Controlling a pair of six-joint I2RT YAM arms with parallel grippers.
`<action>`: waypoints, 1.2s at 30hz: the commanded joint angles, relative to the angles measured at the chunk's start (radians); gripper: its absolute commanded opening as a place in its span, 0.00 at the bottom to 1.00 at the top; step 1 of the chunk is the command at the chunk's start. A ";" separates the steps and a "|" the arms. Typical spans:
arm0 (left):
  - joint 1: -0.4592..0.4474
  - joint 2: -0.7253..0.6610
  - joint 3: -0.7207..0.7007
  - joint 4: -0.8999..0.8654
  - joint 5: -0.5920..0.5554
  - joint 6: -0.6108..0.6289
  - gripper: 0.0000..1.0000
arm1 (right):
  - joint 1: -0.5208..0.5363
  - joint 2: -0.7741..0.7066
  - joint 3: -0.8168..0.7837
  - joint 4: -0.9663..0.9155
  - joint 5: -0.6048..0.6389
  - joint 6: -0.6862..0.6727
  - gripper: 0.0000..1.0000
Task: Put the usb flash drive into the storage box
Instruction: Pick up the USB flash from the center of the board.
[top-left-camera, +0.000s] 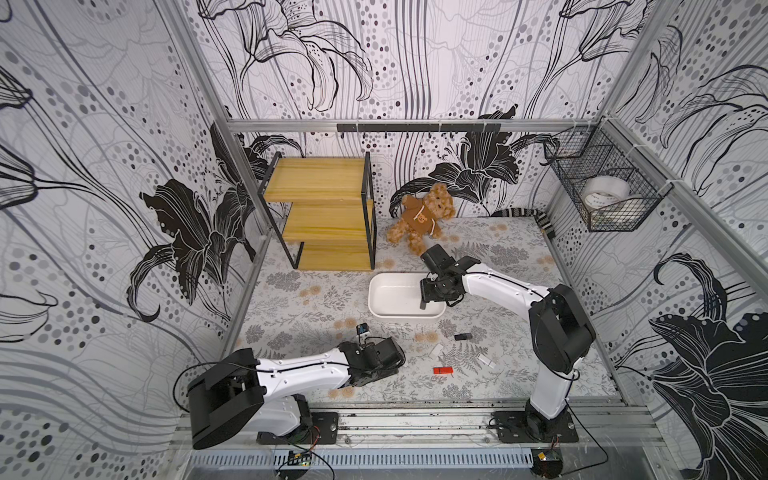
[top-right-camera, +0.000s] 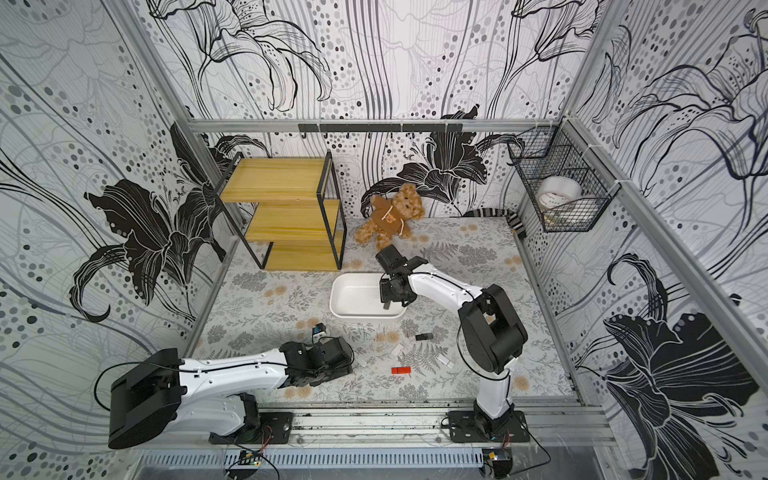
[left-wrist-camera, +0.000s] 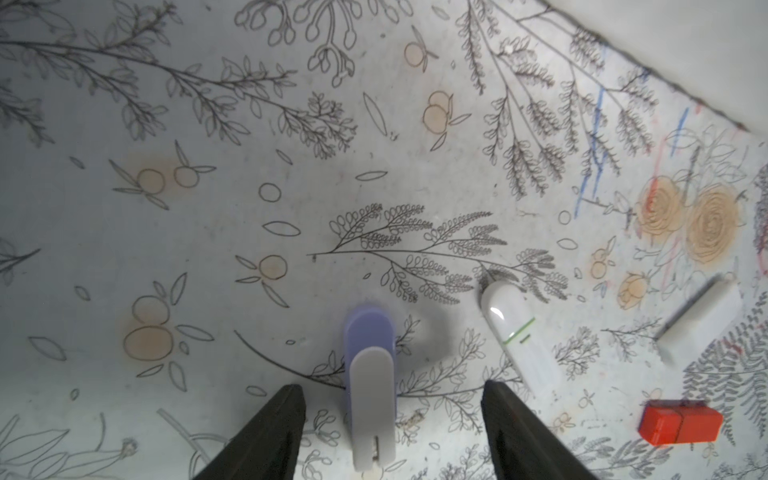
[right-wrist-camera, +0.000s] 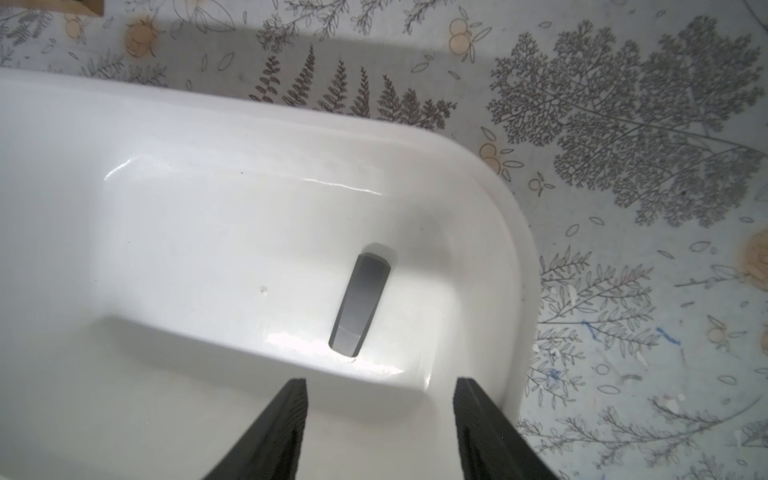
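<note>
Box has one drive in, left arm lined up on another!

On the floral tabletop (top-left-camera: 311, 307), the white storage box (top-left-camera: 386, 291) sits mid-frame in both top views. The right gripper (right-wrist-camera: 381, 380) hangs over the box's right end, fingers spread and holding nothing, and the grey flash drive (right-wrist-camera: 359, 305) is inside by the curved wall. Lower left of centre, the left gripper (left-wrist-camera: 392, 384) is down low, fingers spread either side of the lilac-and-white flash drive (left-wrist-camera: 370, 374), not touching it as far as I can see. To do this well: centre up, squeeze square across the narrow sides and lift straight. Steer clear of the white green-striped drive (left-wrist-camera: 515, 332) just to the right and the red drive (left-wrist-camera: 681, 426) in the lower right corner.
</note>
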 joint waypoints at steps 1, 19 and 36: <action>0.008 0.009 0.011 -0.079 0.033 0.048 0.70 | 0.004 -0.024 -0.015 -0.017 0.014 -0.003 0.62; 0.035 0.241 0.155 -0.157 0.026 0.161 0.43 | 0.003 -0.163 -0.124 -0.032 0.078 0.024 0.62; 0.040 0.229 0.131 -0.166 0.054 0.173 0.13 | -0.027 -0.343 -0.324 -0.059 0.108 0.173 0.72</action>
